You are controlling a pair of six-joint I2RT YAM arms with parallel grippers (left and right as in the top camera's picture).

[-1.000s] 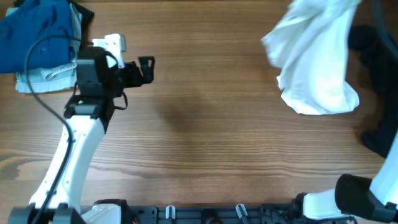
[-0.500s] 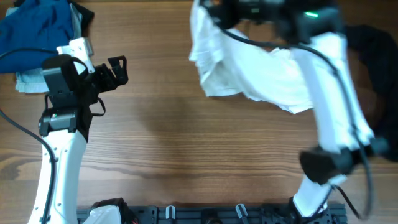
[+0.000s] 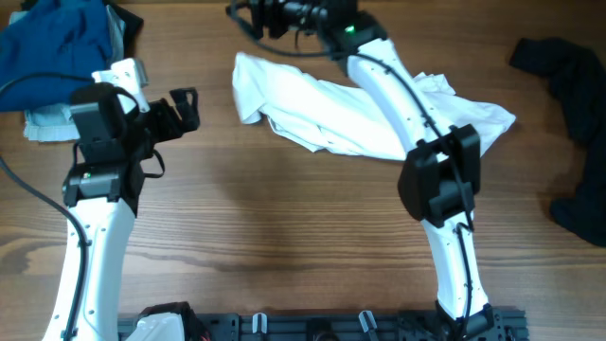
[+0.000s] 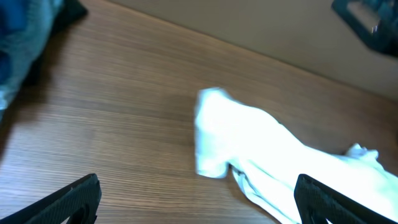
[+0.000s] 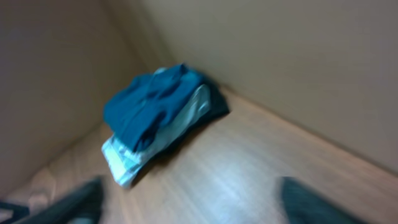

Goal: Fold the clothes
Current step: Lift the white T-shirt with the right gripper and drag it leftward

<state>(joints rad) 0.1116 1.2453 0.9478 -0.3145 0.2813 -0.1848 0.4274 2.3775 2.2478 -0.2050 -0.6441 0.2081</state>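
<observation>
Both left gripper (image 4: 199, 191) and right gripper (image 5: 196, 198) gape empty; pinching the rumpled shirt (image 3: 303, 109) mid-fabric could bunch it.

Tally: five garments, two arms.
One white garment (image 3: 322, 118) at centre; one black garment (image 3: 578, 95) at the right edge, possibly more pieces; far left, one blue garment (image 3: 57, 47) on one pale and one black garment (image 3: 43, 123). One left arm (image 3: 95, 218), one right arm (image 3: 398, 104).
</observation>
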